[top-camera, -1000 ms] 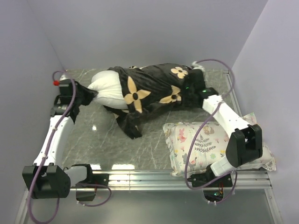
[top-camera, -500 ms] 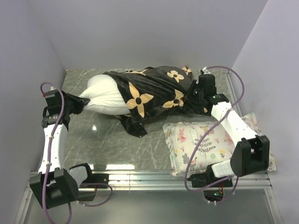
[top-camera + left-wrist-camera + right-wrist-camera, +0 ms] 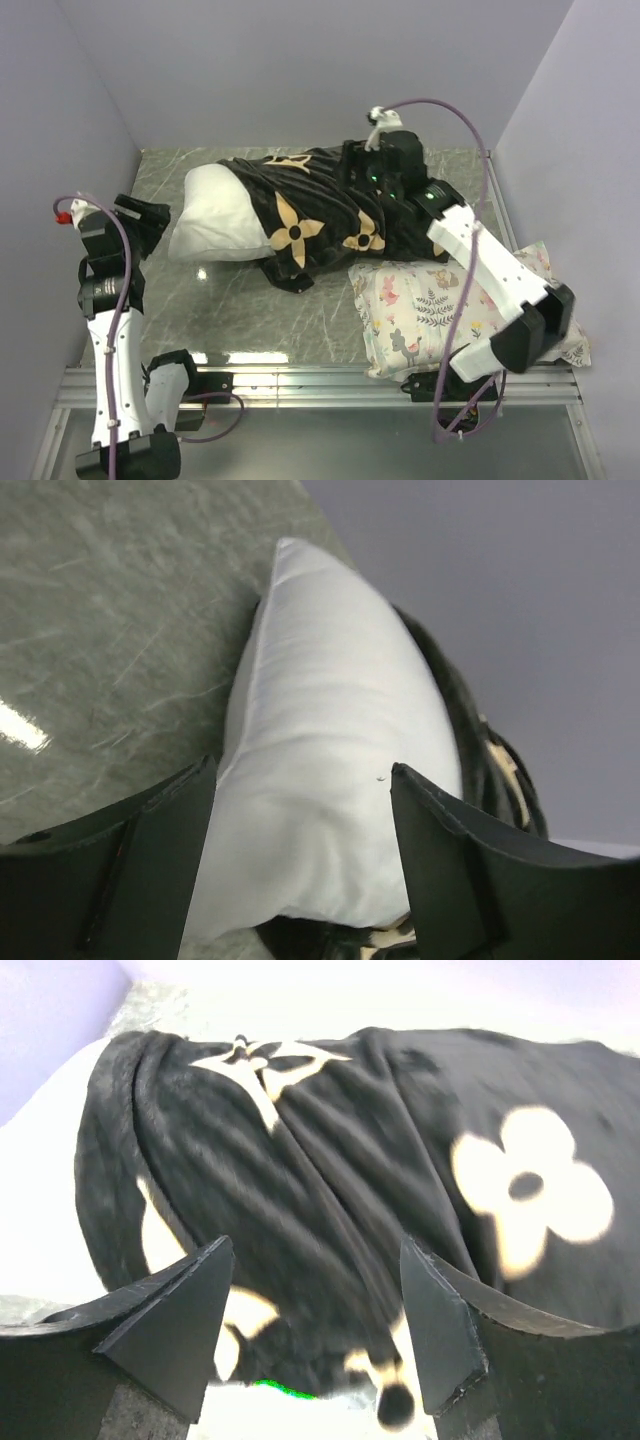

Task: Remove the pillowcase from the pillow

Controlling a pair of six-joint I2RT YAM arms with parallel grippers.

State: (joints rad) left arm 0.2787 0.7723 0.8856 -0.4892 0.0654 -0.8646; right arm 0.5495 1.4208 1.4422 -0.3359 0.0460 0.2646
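The white pillow lies across the back of the table, its left end bare. The black pillowcase with tan flowers covers its right part, bunched in folds. My left gripper stands open just left of the pillow's bare end; in the left wrist view the pillow shows beyond the open left gripper, and the pillowcase is a dark edge behind. My right gripper hovers open over the pillowcase's far right part. The right wrist view has the pillowcase below the right gripper, nothing held.
A smaller floral-print pillow lies at the front right, under the right arm and touching the pillowcase's edge. Grey marbled table shows at front left. Lilac walls close in left, back and right. A metal rail runs along the near edge.
Both grippers have opened and let go. The left arm drew back to the left off the pillow's end. The right arm rose above the pillowcase. The pillow settled onto the table.
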